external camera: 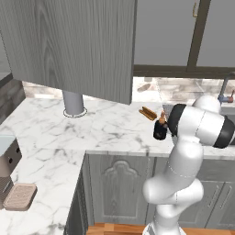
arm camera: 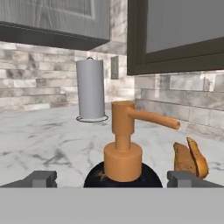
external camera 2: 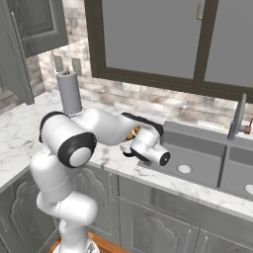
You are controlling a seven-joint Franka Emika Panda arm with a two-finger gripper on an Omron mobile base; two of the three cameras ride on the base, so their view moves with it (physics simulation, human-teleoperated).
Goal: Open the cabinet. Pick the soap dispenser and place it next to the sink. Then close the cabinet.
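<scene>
1. The soap dispenser [arm camera: 123, 168] stands upright on the marble counter [external camera: 55, 137], its dark round body topped by an orange-brown pump whose spout points toward the right of the hand view. In the left base view it shows as a small dark bottle [external camera: 160, 130] just beside the arm's white elbow, close to the sink's left edge.
2. The gripper [arm camera: 112, 179] has its fingertips [arm camera: 41, 178] spread wide apart, one on each side of the bottle's body, with a gap on both sides (nothing is clamped).
3. Just to the right of the dispenser in the hand view lies a brown, crusty food item [arm camera: 190, 159], near the bottle but apart from it; in the left base view it sits on the counter a little behind the bottle [external camera: 148, 113].
4. Farther back a grey paper-towel roll [arm camera: 90, 90] stands upright on its round base near the brick backsplash, well apart from the bottle.
5. The cabinet [external camera: 73, 43] hangs above the counter with its grey wood-grain door swung open; the door's broad face takes up the upper left of the left base view and hides the roll's top.
6. The sink [external camera 2: 197, 158] lies to the right of the arm, its faucet [external camera 2: 237, 118] at the far rim below a dark-framed wall cabinet [external camera 2: 158, 39].
7. A coffee machine with a ribbed brown drip tray sits on the near left counter.
</scene>
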